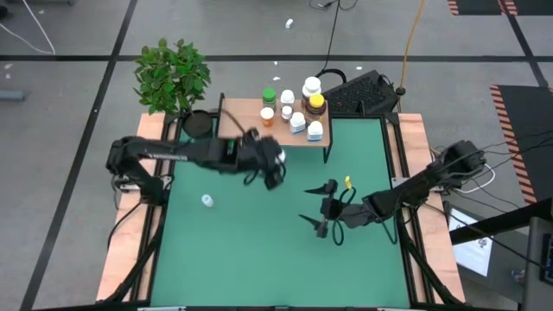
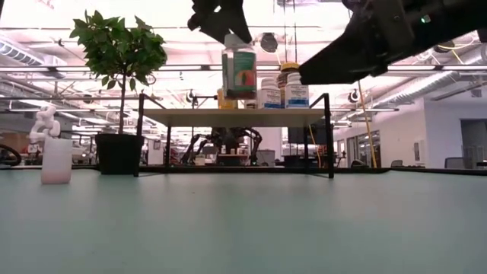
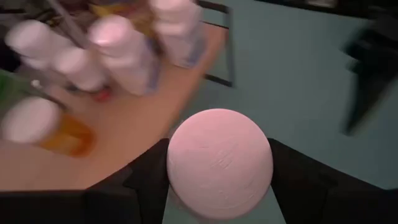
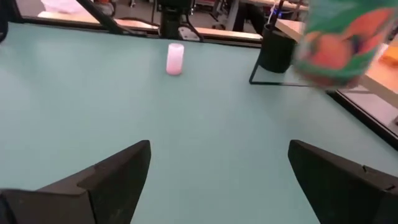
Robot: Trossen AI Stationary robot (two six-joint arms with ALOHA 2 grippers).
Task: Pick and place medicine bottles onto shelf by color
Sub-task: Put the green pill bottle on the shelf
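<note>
Left gripper [image 1: 273, 161] held a white-capped bottle [image 3: 219, 163] upright just off the shelf's [image 1: 251, 136] front edge, shelf lying straight ahead; right gripper [image 1: 320, 207] waited mid-table, jaws wide, empty.

Left tool [image 1: 271, 162] raised mid-worktop toward the far side, clamped on a white-capped bottle [image 3: 219, 160]. Right tool [image 1: 321, 207] raised at centre-right, fingers spread wide, holding nothing.

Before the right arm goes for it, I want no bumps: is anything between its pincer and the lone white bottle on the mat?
Nothing visible: open right pincer, bare green mat, white bottle.
</note>
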